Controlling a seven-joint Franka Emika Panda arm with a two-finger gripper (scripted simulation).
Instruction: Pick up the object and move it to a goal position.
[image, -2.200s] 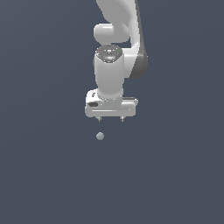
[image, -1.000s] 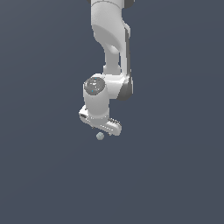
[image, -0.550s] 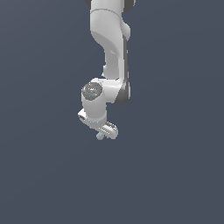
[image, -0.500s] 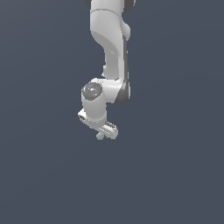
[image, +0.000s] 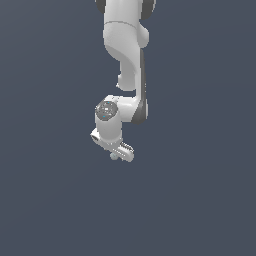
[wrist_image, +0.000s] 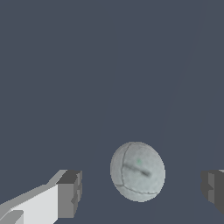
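Pale grey-green and matte, the ball (wrist_image: 138, 171) sits between my gripper's (wrist_image: 142, 192) spread fingers (wrist_image: 70, 193), a clear gap on each side and neither pad touching it. From the exterior view I see the white arm (image: 125, 60) bent low, the ball (image: 114, 156) peeking out just under the gripper (image: 119, 151). Around the fingers I see only flat dark slate-blue ground (image: 200, 200); the hand's own body hides only the upper part of the ball from outside.

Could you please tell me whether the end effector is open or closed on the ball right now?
Open. In the wrist view the ball sits between the fingers with a clear gap on each side.
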